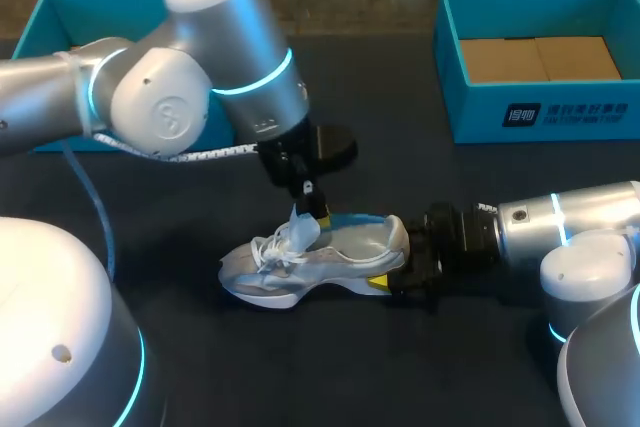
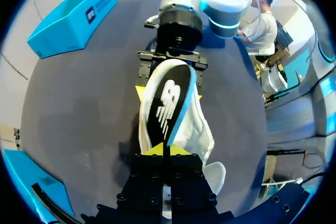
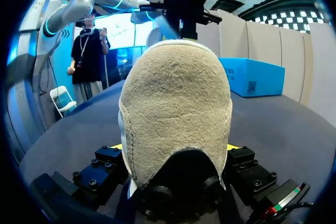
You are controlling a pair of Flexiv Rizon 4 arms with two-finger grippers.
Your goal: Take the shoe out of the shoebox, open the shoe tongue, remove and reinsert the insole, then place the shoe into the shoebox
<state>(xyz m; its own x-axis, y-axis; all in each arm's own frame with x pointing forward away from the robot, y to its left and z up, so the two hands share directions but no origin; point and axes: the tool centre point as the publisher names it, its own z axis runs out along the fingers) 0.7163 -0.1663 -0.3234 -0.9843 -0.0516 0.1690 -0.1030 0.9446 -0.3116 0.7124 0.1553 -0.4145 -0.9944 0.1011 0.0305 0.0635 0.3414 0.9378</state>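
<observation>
1. Broadly, the desk (image 1: 200, 367) carries two blue boxes at its far edge. The right shoebox (image 1: 480, 112) has cardboard inside, and the left shoebox (image 1: 60, 7) is partly behind our left arm.
2. Out of both boxes, the shoe (image 1: 320, 262) sits mid-desk, well apart from them. Its long axis runs side to side, with the toe to our left and the heel to our right.
3. Our right gripper (image 1: 395, 272) lies in line with that axis, its fingers clamped on the heel from both sides.
4. Our left gripper (image 1: 312, 209) comes down from above onto the tongue (image 1: 300, 230), with its fingers pinched together on it (as far as we can judge).
5. The insole (image 2: 168, 103) lies in the shoe just ahead of the left fingers, so we judge the left arm the nearer one to draw it out.
6. White print marks the right shoebox's front and a white logo the insole; we leave both unread.
</observation>
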